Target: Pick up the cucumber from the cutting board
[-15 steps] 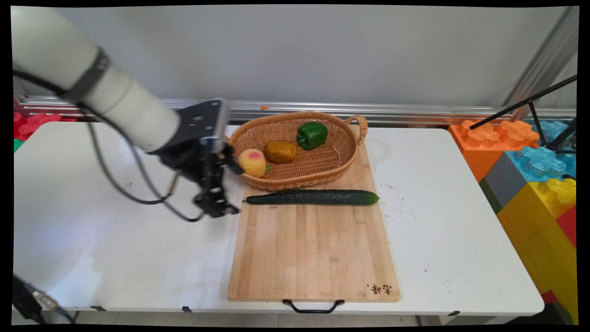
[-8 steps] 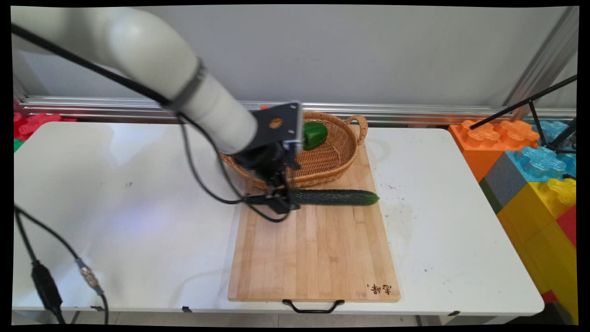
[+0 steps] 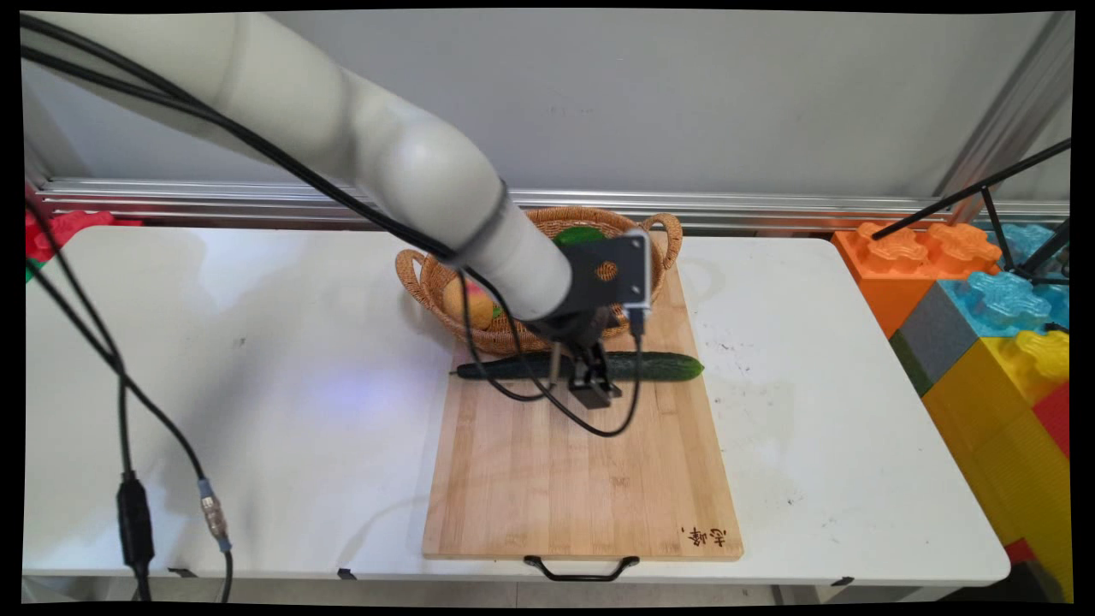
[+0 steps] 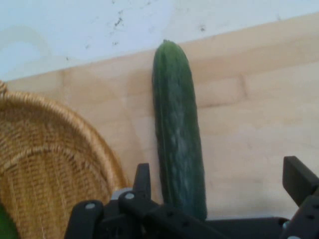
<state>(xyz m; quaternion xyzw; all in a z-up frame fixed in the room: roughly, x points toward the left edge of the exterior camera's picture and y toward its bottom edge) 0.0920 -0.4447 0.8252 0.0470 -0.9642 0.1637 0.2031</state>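
A long dark green cucumber (image 3: 659, 366) lies across the far part of a wooden cutting board (image 3: 582, 479), just in front of a wicker basket (image 3: 659, 265). My gripper (image 3: 591, 383) hangs low over the cucumber's middle. In the hand view the cucumber (image 4: 177, 139) runs up the picture between the two fingers, closer to the left finger (image 4: 142, 178) than to the right finger (image 4: 298, 178). The gripper (image 4: 219, 174) is open and holds nothing. The basket (image 4: 45, 149) lies to its left.
In the basket lie a yellow-pink peach (image 3: 466, 301) and a green pepper (image 3: 580, 233), both partly hidden by the arm. Colourful big blocks (image 3: 984, 299) stand off the table's right end. The board's black handle (image 3: 582, 568) is at the near edge.
The arm has swung right, from the table left of the board, across the cucumber's left end, to over its middle. The cucumber has not moved.
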